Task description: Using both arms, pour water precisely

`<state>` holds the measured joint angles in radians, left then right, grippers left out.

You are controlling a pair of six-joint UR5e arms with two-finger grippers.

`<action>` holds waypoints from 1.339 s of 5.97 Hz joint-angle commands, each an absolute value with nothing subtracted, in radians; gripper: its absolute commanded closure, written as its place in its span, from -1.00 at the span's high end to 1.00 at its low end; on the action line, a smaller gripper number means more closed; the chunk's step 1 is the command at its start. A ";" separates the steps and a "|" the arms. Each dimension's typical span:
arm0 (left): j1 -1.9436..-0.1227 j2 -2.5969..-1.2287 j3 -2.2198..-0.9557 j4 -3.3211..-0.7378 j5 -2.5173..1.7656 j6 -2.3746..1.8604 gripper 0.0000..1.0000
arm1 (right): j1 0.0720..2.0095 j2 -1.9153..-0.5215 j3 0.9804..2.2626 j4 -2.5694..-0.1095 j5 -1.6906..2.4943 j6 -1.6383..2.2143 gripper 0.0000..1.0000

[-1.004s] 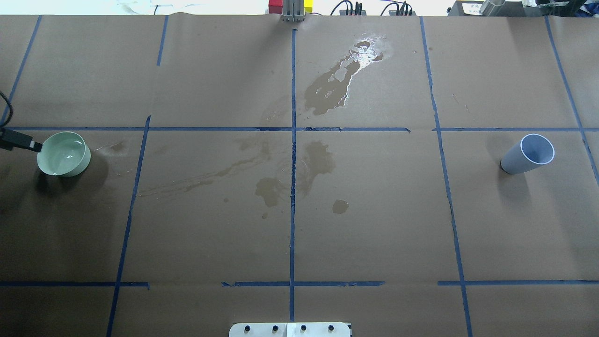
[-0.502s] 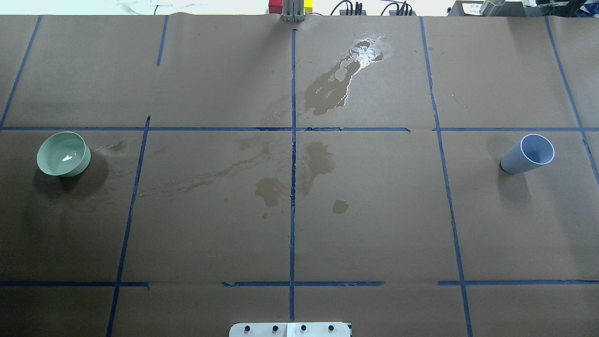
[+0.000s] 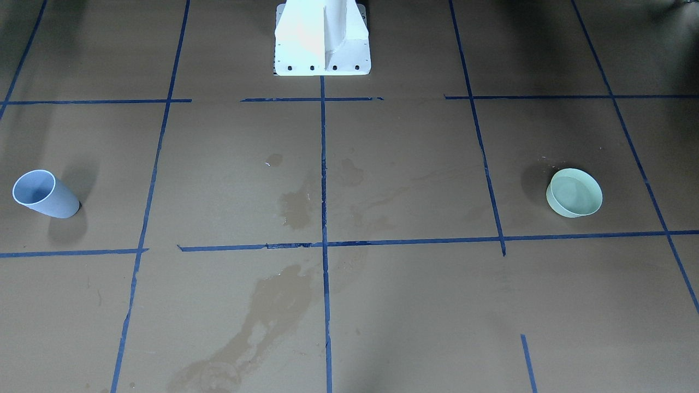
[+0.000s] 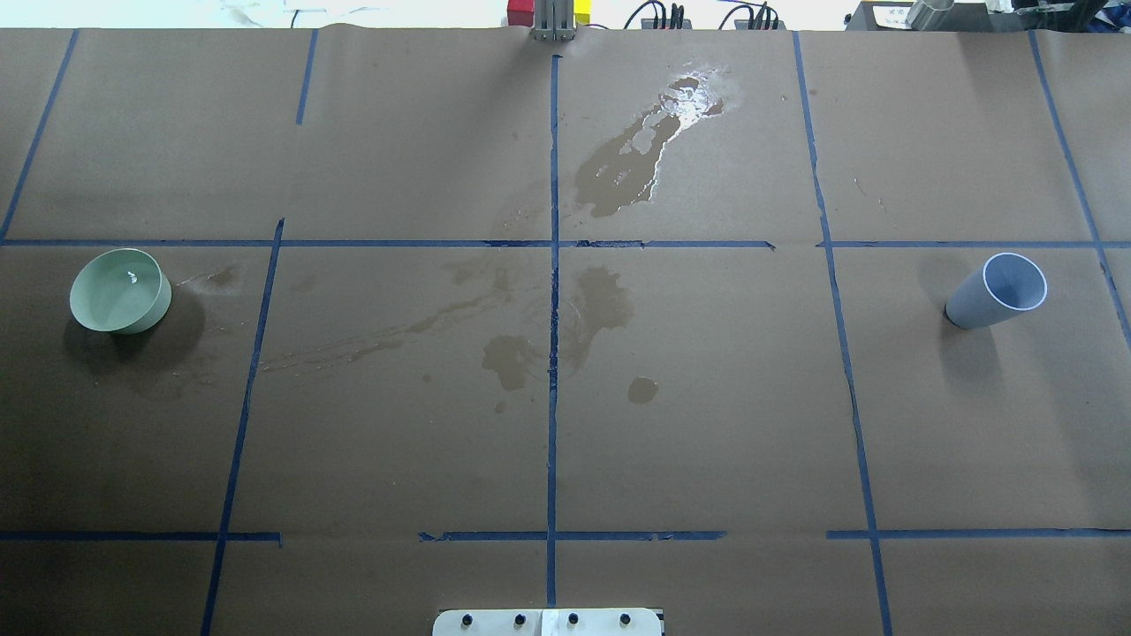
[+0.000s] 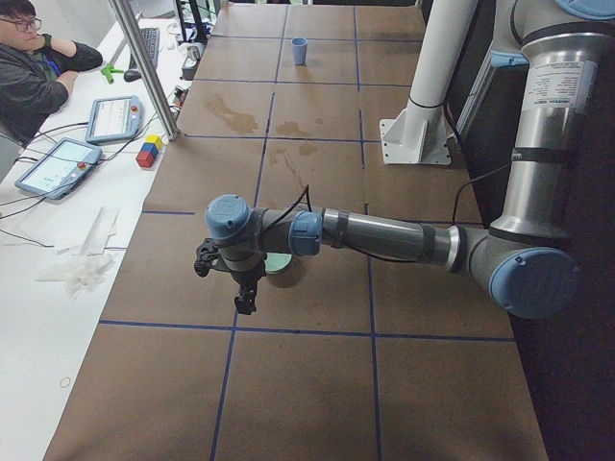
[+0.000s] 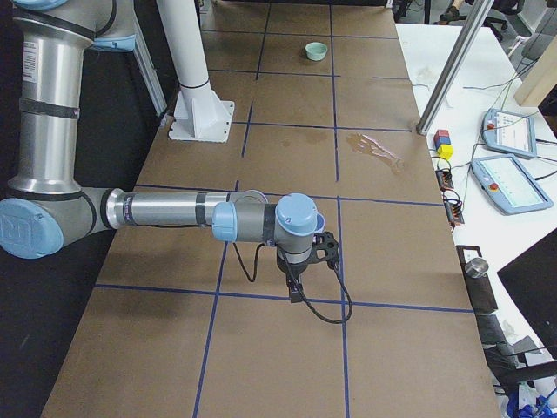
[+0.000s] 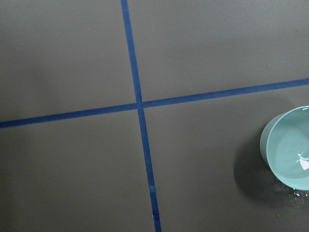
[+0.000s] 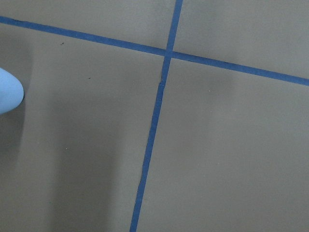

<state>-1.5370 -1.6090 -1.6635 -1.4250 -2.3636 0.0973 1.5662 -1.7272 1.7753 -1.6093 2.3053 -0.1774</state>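
I log, at the left, a pale green round bowl [image 4: 119, 290], smooth and glazed, holding the water [image 4: 132, 277] as a thin glossy film. The left gripper [image 5: 244, 300] hangs near it, and I cannot tell its spread. In the centre is brown matte paper [image 4: 398, 442] taped in a blue grid and blotched with wet stains [image 4: 610, 177]. At the right is a tapered blue-grey cup [image 4: 997, 291], upright, with the right gripper [image 6: 296, 294] near it, fully open.

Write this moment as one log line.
pale green round bowl: water inside | blue-grey plastic cup: upright | left gripper: by bowl | right gripper: by cup
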 commanded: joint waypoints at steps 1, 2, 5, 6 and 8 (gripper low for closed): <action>-1.540 -1.550 -1.651 -1.524 -2.356 0.101 1.00 | 1.566 -1.727 1.775 -1.608 2.307 -0.170 1.00; -1.543 -1.514 -1.675 -1.537 -2.353 0.100 1.00 | 1.566 -1.727 1.776 -1.608 2.307 -0.170 1.00; -1.540 -1.466 -1.703 -1.540 -2.350 0.104 1.00 | 1.565 -1.727 1.775 -1.609 2.307 -0.172 1.00; -1.540 -1.466 -1.703 -1.540 -2.350 0.104 1.00 | 1.566 -1.727 1.775 -1.609 2.307 -0.172 1.00; -1.540 -1.470 -1.704 -1.542 -2.350 0.104 1.00 | 1.565 -1.729 1.773 -1.611 2.307 -0.172 1.00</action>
